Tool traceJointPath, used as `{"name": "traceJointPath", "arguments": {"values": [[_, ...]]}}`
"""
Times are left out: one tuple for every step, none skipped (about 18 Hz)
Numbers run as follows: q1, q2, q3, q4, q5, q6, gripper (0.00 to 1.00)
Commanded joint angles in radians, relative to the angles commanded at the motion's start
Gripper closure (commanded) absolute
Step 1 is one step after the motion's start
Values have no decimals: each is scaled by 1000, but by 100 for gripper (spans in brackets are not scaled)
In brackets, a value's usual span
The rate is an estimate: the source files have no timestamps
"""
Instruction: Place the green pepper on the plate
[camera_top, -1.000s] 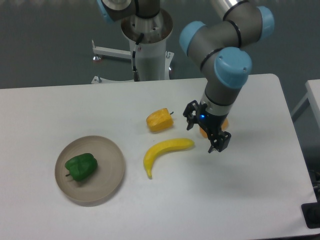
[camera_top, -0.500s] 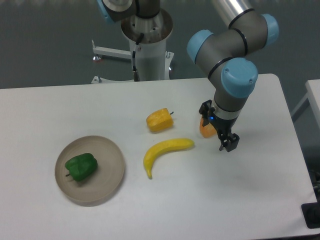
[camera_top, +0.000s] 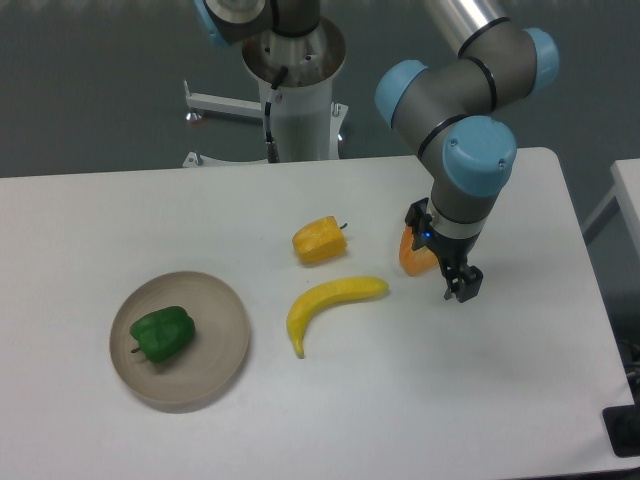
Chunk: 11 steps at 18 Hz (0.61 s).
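The green pepper (camera_top: 162, 334) lies on the beige plate (camera_top: 222, 325) at the table's front left, a little left of the plate's middle. My gripper (camera_top: 441, 252) hangs far to the right of it, over the table's right half, pointing down. Its fingers (camera_top: 464, 284) stand apart and open, holding nothing. Part of a small orange item (camera_top: 410, 257) shows just left of the gripper and is partly hidden by it.
A yellow banana (camera_top: 328, 303) lies between the plate and the gripper. A yellow-orange pepper-like chunk (camera_top: 319, 240) sits behind the banana. The arm's base column (camera_top: 297, 90) stands at the table's back edge.
The gripper has moved right by about a hand's width and turned, uncovering more of the orange item. The pepper, plate, banana and chunk have not moved.
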Motion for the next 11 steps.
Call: {"name": "traceJointPath", "arguments": {"values": [[0,-2,5,0,-5,0,0],[0,-2,6,0,-5,0,0],[2,-2,6,0,-5,0,0],[2,-2,8,0,-5,0,0],[3,-2,9,0,-5,0,0],[12,0,9,0,-6,0,0],[12,0,9,0,-6,0,0],[14,2,11,0,-6,0,0],[14,2,11,0,-6,0,0],[15,2,11,0,-6,0,0],[17,2,11,0,-6,0,0]]}}
